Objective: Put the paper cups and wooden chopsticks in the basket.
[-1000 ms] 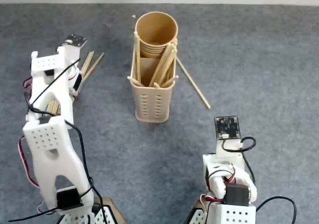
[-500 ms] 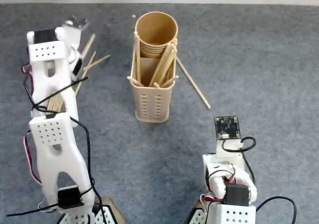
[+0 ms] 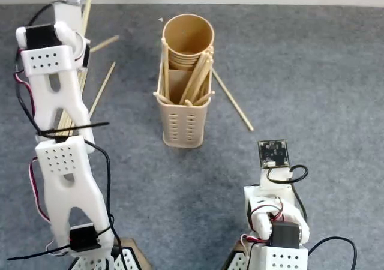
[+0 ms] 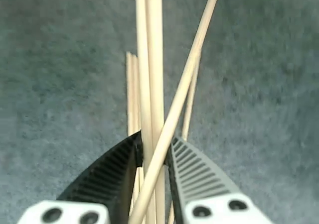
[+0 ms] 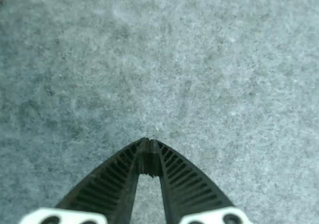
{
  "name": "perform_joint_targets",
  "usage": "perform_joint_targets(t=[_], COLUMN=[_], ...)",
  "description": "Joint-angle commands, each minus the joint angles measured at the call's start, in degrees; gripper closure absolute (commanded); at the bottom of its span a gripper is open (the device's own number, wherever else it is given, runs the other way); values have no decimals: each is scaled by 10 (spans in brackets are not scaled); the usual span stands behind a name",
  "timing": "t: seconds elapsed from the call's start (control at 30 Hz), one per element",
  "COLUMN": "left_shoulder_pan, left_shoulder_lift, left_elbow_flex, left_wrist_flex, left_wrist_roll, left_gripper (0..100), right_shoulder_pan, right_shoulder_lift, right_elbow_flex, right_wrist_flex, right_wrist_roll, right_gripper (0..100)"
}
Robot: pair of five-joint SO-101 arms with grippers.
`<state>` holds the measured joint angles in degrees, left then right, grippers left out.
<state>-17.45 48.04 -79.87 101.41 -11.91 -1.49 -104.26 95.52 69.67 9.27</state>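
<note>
My left gripper is shut on a bundle of several wooden chopsticks, one of them crossing the others at a slant. In the high view the left arm stands tall at the far left with these chopsticks beside it. The slotted beige basket in the middle holds stacked paper cups and several chopsticks. Another chopstick lies on the carpet just right of the basket. My right gripper is shut and holds nothing, low over bare carpet near the front.
Grey carpet covers the table. One loose chopstick shows between the left arm and the basket. The right arm sits folded at the front right. Open carpet stretches to the right of the basket.
The left arm has risen and swung toward the far edge, carrying the chopstick bundle with it. Two chopsticks have spread apart beside it. The right arm has stayed still.
</note>
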Motion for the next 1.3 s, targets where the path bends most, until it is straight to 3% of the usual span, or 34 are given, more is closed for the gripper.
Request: perform_joint_targets(t=[0.0,0.23,0.43,0.67,1.0,1.27], left_shoulder_pan=[7,57,194,364,396,427], left_shoulder_lift=[-15,-124,-293,-425,-423,-432], left_elbow_flex=[-66,-74,-24,29,35,10], left_wrist_flex=[3,3,3,-6,-105,-76], left_wrist_roll=[11,47,98,97,98,58], left_gripper=[996,996,996,996,996,996], right_shoulder_pan=[7,7,7,7,7,7], right_shoulder_lift=[-7,-7,-7,-7,-7,-7], right_elbow_flex=[87,87,87,87,87,87], right_wrist_flex=[4,4,4,4,4,4], right_wrist_roll=[4,4,4,4,4,4], right_gripper=[992,992,992,992,992,992])
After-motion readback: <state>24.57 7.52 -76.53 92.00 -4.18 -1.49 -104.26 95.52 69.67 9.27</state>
